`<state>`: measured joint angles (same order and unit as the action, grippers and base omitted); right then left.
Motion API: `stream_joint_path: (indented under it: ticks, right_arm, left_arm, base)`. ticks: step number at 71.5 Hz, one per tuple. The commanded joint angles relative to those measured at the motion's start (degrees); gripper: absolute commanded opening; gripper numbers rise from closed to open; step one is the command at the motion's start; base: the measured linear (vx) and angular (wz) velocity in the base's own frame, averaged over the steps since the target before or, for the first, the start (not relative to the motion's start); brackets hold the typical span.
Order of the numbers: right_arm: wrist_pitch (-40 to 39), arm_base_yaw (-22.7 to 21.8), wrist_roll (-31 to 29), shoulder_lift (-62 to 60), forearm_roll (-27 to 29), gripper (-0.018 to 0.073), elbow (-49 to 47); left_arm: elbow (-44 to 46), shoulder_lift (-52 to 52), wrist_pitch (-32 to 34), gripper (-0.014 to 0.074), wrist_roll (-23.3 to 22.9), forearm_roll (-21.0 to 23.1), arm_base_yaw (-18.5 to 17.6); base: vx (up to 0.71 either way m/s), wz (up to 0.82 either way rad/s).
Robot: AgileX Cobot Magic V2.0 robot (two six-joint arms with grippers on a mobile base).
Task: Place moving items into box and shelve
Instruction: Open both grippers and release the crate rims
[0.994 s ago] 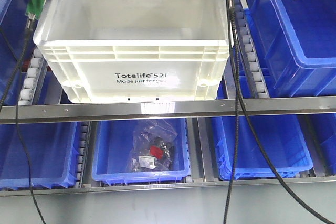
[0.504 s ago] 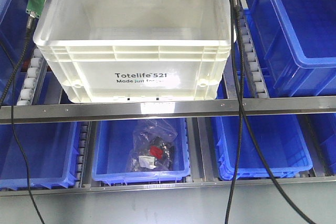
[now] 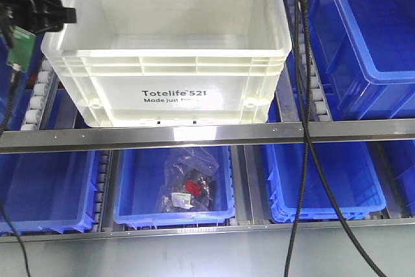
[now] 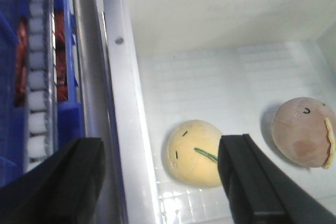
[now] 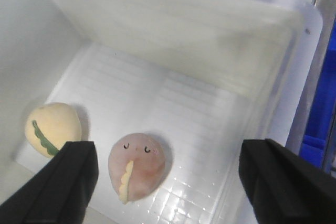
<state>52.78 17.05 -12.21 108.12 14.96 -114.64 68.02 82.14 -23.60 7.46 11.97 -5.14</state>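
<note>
The white box, printed "Totelife 521", sits on the upper shelf rails. Both moving items lie on its floor: a cream-yellow ball near the left wall and a pink-brown ball with a wavy yellow seam. The right wrist view shows the pink-brown ball and the cream ball as well. My left gripper is open, its fingers on either side of the box's left wall, holding nothing. Above the box's inside, my right gripper is open and empty. In the front view the left gripper is beside the box's left rim.
Blue bins flank the box and fill the lower shelf. One lower blue bin holds a plastic bag of parts. A metal shelf bar runs in front. White roller rails and hanging black cables stand beside the box.
The left gripper has moved to the left, from the top edge to beside the box's left rim. The right gripper has risen almost out of the front view. The box has not moved.
</note>
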Motion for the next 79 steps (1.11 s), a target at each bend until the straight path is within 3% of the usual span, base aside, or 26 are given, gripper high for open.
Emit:
stream_joint_path:
  ticks: [1, 29, 43, 53, 66, 79]
  right_arm:
    - [-5.1, -0.2, 0.2, -3.9, 1.0, 0.0589, 1.0]
    - [-32.7, -0.2, -5.6, -21.4, 2.3, 0.0589, 32.7]
    - [-47.5, -0.2, -8.9, -36.0, 2.3, 0.0589, 52.8]
    - [-55.8, -0.2, -9.6, -48.2, 2.3, 0.0589, 68.8]
    - [-57.5, -0.2, -9.6, -63.5, 2.3, 0.0589, 85.1]
    - [-54.6, -0.2, -9.2, -77.8, 2.2, 0.0589, 93.9]
  left_arm:
    - [1.5, -4.3, 5.0, 0.0566, -0.1, -0.9, -0.2]
    - [-1.0, -7.2, 5.8, 0.0566, -0.3, -1.1, -0.2]
    - [-14.8, -15.2, 14.5, 0.0538, -0.5, -0.7, -0.2]
    - [-25.9, -22.6, 16.7, 0.0496, -0.5, -0.7, -0.2]
    - [-38.3, -34.1, 16.2, 0.0449, -0.6, -0.7, -0.2]
    - [-45.1, -48.4, 11.0, 0.044, -0.7, -0.6, -0.4]
  base:
    - [0.0, 0.0]
    - [0.0, 0.0]
    - [0.0, 0.0]
    - [0.0, 0.0]
    - [0.0, 0.0]
    - [0.0, 0.0]
